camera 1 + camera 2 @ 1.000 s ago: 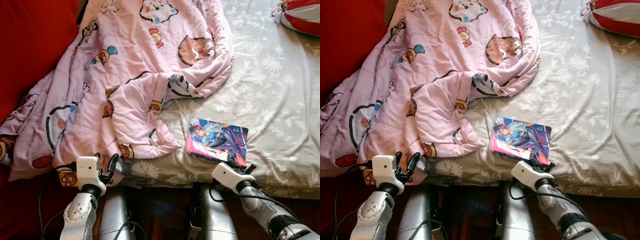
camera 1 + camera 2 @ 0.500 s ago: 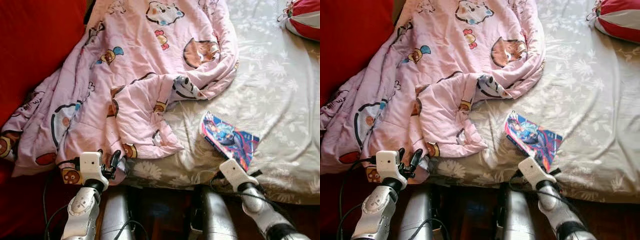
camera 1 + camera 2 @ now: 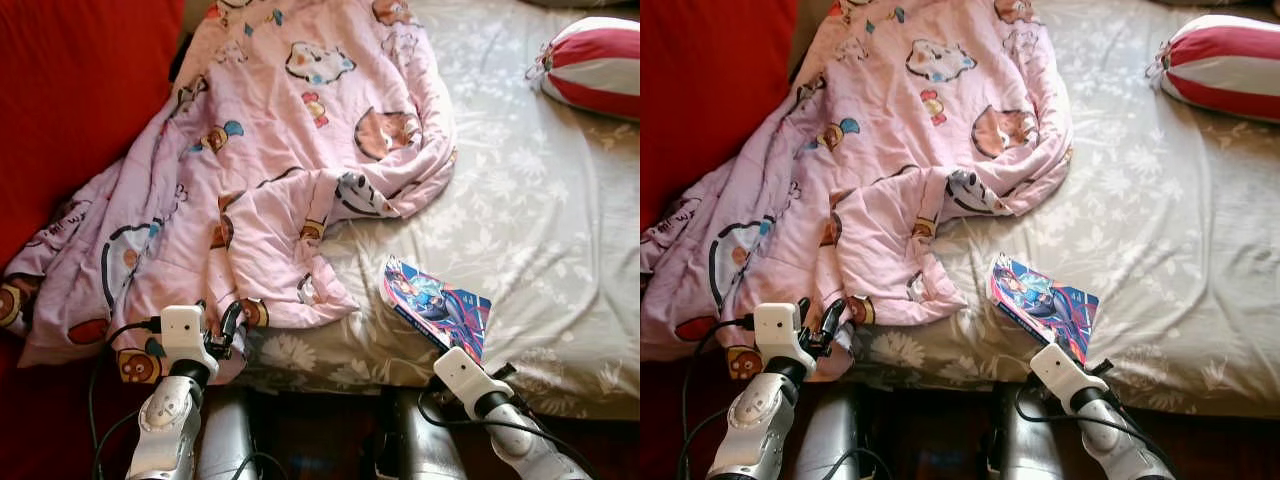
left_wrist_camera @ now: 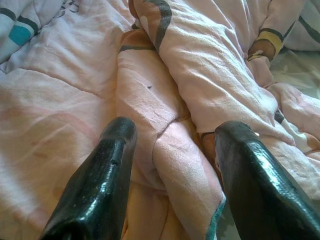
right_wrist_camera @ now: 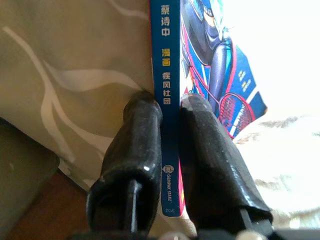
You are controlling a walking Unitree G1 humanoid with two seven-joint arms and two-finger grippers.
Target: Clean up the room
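Right gripper (image 5: pixel 170 150) jaws clamped on the spine edge of the thin blue-and-pink comic book (image 3: pixel 437 308); fingertips hidden behind the book in the head views. Book tilted up off the grey floral bed sheet (image 3: pixel 540 220), lower centre-right of frame, near the bed's front edge. Left gripper (image 4: pixel 170 150) jaws apart, over a fold of the rumpled pink cartoon-print quilt (image 3: pixel 290 160) at lower left; contact hard to make out. Red-and-white striped cushion (image 3: pixel 595 68) at upper right, cut off by the frame edge. Versus 1 s ago: book was lying flat, now raised on edge; camera shifted, more of the cushion in view.
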